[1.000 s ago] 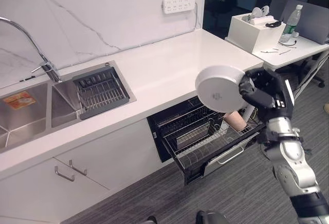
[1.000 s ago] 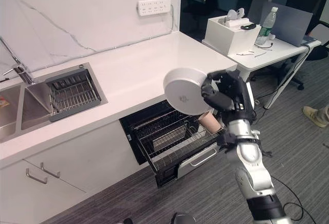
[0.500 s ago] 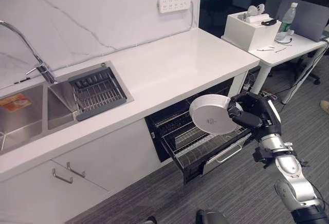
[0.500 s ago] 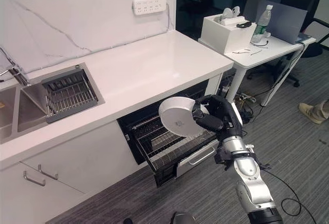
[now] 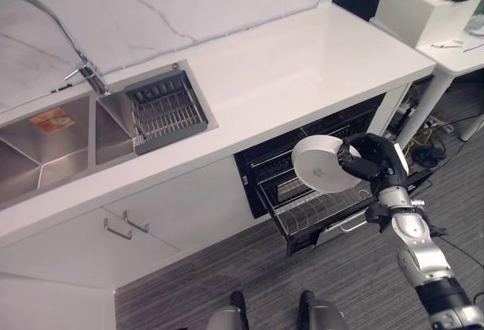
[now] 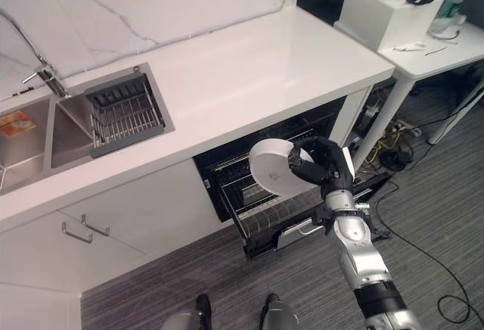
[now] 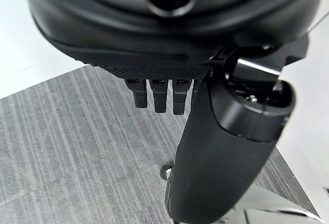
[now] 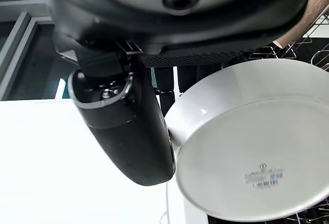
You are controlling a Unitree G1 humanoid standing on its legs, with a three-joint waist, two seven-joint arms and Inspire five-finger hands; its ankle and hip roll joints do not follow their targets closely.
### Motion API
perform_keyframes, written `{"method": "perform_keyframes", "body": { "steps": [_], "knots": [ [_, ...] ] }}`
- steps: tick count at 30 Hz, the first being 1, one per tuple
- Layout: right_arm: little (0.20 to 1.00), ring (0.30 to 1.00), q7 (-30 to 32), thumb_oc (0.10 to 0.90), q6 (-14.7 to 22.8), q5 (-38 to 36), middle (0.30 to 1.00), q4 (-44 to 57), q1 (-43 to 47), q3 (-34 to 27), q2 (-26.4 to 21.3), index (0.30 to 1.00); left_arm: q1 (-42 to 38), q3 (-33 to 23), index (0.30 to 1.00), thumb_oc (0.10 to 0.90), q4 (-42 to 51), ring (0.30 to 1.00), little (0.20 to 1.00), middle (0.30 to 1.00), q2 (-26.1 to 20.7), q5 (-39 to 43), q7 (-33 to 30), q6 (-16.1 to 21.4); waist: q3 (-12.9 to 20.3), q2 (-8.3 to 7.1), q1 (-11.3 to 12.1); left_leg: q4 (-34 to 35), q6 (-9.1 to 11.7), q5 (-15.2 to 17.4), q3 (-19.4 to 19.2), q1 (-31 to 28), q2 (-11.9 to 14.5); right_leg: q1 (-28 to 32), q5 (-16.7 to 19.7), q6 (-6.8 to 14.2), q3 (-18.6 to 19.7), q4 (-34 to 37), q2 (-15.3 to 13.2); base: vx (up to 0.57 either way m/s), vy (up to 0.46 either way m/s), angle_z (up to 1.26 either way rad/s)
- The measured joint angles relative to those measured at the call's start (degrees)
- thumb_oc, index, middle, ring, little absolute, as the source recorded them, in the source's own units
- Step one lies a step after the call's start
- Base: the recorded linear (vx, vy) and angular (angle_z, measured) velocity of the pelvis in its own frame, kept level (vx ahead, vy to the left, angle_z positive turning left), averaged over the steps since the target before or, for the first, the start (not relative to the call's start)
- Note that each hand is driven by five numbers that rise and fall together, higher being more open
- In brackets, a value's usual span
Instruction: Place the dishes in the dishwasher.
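Gripping white bowl [image 5: 324, 165], right hand [image 5: 364, 161], over open dishwasher rack [image 5: 314, 210], white counter [image 5: 287, 73]

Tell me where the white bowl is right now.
The white bowl is held on edge in the right robot hand, just above the pulled-out dishwasher rack below the white countertop, on the robot's right in the left eye view.

white counter [image 5: 302, 65], sink [image 5: 45, 144], drying rack [image 5: 166, 110]

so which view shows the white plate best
The right wrist view: the white plate shows close up, its underside and rim pinched by the right hand. Both eye views show it smaller, held over the pulled-out dishwasher rack. The left wrist view faces the floor.
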State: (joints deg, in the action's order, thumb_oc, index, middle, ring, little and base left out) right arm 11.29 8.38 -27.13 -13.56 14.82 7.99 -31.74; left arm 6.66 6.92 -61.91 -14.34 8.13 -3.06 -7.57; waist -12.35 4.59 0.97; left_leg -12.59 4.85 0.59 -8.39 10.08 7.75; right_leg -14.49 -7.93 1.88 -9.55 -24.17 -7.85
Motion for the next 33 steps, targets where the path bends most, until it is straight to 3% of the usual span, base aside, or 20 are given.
{"method": "perform_keyframes", "body": {
  "steps": [6,11,17,19,20,25,33],
  "knots": [
    [0.3,0.3,1.3,0.4,-0.01,0.43,0.3,-1.45,3.25,-0.05,-0.73,0.3,-1.4,0.16,0.9,0.8,-0.09,0.9,0.9,0.9,-0.04,0.05,0.28,0.06,-2.75,1.18,0.79,-0.03,-0.46,-0.85,0.92,0.59,-0.81,-0.09,0.11,0.27,-0.82,0.0,-0.61,-0.06,0.018,0.09],
    [0.3,0.3,1.94,0.4,0.03,4.03,0.3,-8.8,10.88,0.14,-2.2,0.3,-2.92,0.24,0.9,0.8,0.63,0.9,0.9,0.9,-0.04,0.27,1.35,0.19,-5.11,3.28,1.15,0.07,-0.84,-0.99,1.14,0.89,-1.79,-0.24,0.07,0.6,-0.98,-0.01,-1.63,-0.02,0.042,0.06],
    [0.3,0.3,2.72,0.4,0.12,6.93,0.3,-16.26,14.67,0.3,-3.91,0.3,-3.86,1.88,0.9,0.8,0.66,0.9,0.9,0.9,-0.12,0.58,1.44,0.47,-6.57,4.38,1.52,0.1,-1.55,-1.04,1.04,1.04,-2.92,-0.32,0.39,1.12,-0.88,-0.02,-2.63,-0.05,0.031,0.02],
    [0.3,0.3,3.89,0.4,0.4,9.8,0.3,-21.13,17.93,0.78,-6.72,0.3,-5.76,3.69,0.9,0.8,0.88,0.9,0.9,0.9,-0.13,0.8,2.45,0.6,-8.35,5.4,2.43,0.05,-1.91,-1.35,1.08,1.97,-3.2,-1.17,0.68,1.53,-0.82,-0.04,-2.88,-0.1,0.016,0.05],
    [0.3,0.3,5.52,0.4,0.38,11.85,0.3,-25.04,20.72,0.87,-7.38,0.3,-6.46,4.04,0.9,0.8,1.25,0.9,0.9,0.9,-0.15,1.22,2.43,1.14,-10.17,5.78,2.7,0.04,-2.03,-1.54,1.19,2.31,-3.38,-1.45,0.89,1.53,-0.87,-0.03,-3.17,-0.08,0.004,0.07],
    [0.3,0.3,10.64,0.4,0.29,21.24,0.3,-27.74,24.17,4.37,-8.79,0.3,-7.91,4.26,0.9,0.8,1.31,0.9,0.9,0.9,-0.15,2.95,2.43,1.38,-12.66,5.91,2.9,0.06,-2.24,-1.88,1.39,3.32,-3.84,-2.46,1.27,1.26,-1.04,-0.19,-3.25,-0.08,-0.006,0.03],
    [0.3,0.3,28.64,0.4,0.33,39.41,0.3,-33.5,29.57,12.1,-8.56,0.3,-11.52,6.98,0.9,0.8,1.62,0.9,0.9,0.9,-0.02,7.42,2.1,3.69,-16.1,6.33,4.49,0.12,-2.86,-2.6,1.87,5.79,-4.65,-4.36,2.15,1.55,-1.62,0.18,-4.19,-0.05,0.07,0.05]
  ]
}}
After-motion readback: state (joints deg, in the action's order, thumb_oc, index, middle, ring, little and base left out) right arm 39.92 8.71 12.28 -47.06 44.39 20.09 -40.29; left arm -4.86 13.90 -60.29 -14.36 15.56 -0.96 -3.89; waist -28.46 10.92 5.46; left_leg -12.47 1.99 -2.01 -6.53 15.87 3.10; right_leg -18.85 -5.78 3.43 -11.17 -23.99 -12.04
